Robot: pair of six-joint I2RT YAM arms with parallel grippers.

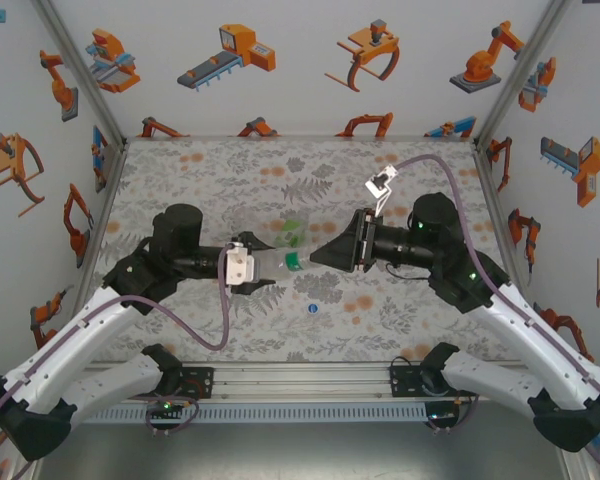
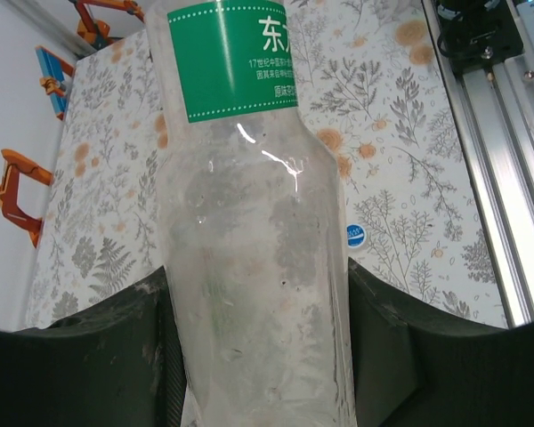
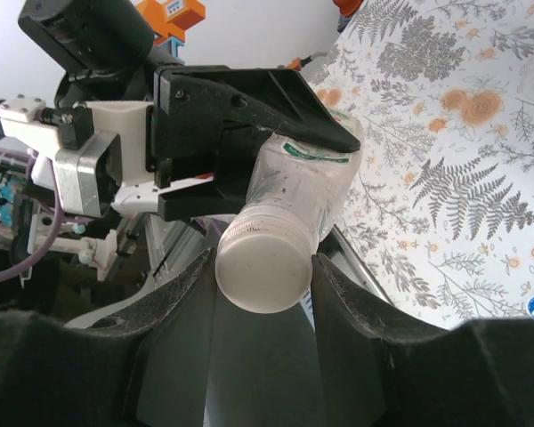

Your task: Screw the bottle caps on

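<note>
The left claw [image 1: 262, 265] is clamping the lower body of the clear bottle [image 2: 249, 249], which is lying sideways in the air above the patterned tabletop [image 1: 200, 180], its green label [image 2: 231, 58] sitting toward the neck. Nearer the arm bases, a blue cap [image 1: 312, 310] is lying loose on the tabletop. At the bottle's mouth, the right claw [image 3: 263, 283] is pinching the white cap [image 3: 260, 262] between both fingers.

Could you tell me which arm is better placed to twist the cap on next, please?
Probably right: the right claw is shut on the white cap at the bottle's mouth, while the left claw grips the bottle's body.
</note>
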